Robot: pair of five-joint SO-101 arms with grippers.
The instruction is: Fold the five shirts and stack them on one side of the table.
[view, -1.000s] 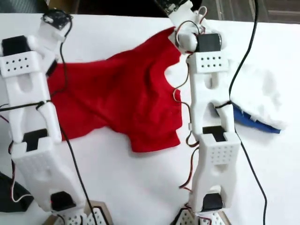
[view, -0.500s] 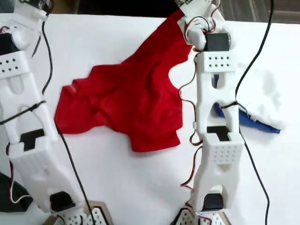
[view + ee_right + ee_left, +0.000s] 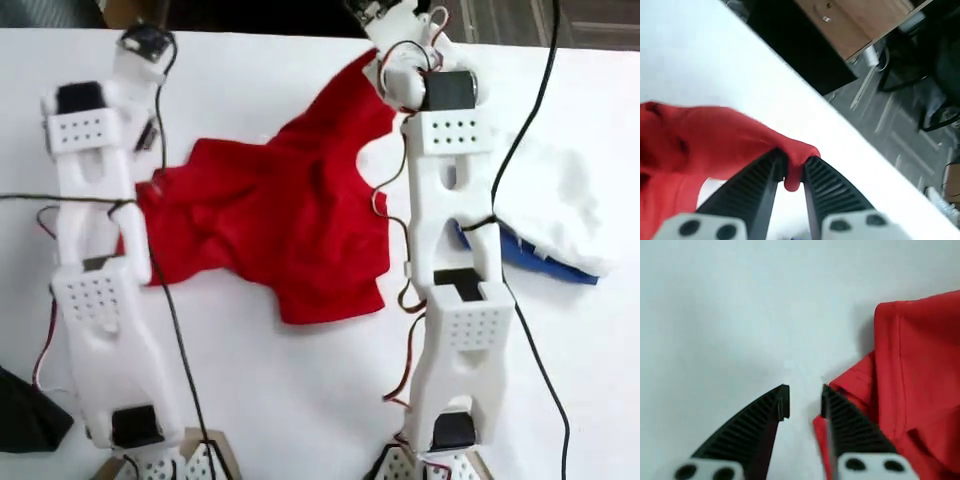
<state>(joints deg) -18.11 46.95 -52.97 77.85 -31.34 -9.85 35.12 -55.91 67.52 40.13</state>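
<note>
The red shirt lies crumpled and creased on the white table, between the two arms. One corner of it is drawn up to a point in the right end effector. That end effector is nearly closed, pinching a small fold of the red cloth between its ribbed fingers. The far table edge runs just beyond it.

The left end effector is slightly open with nothing between its fingers. It sits over bare table, with a hemmed edge of the shirt right against one finger.

From the right end effector the shirt's long axis runs diagonally down toward the left arm, widening as it goes. A rounded lobe hangs toward the arm bases. Bare table lies open beyond the left end effector and on the near side of the shirt.

Past the right arm, well apart from the shirt, a white cloth rests on a blue cloth. A dark cloth sits at the near corner by the left arm's base.
</note>
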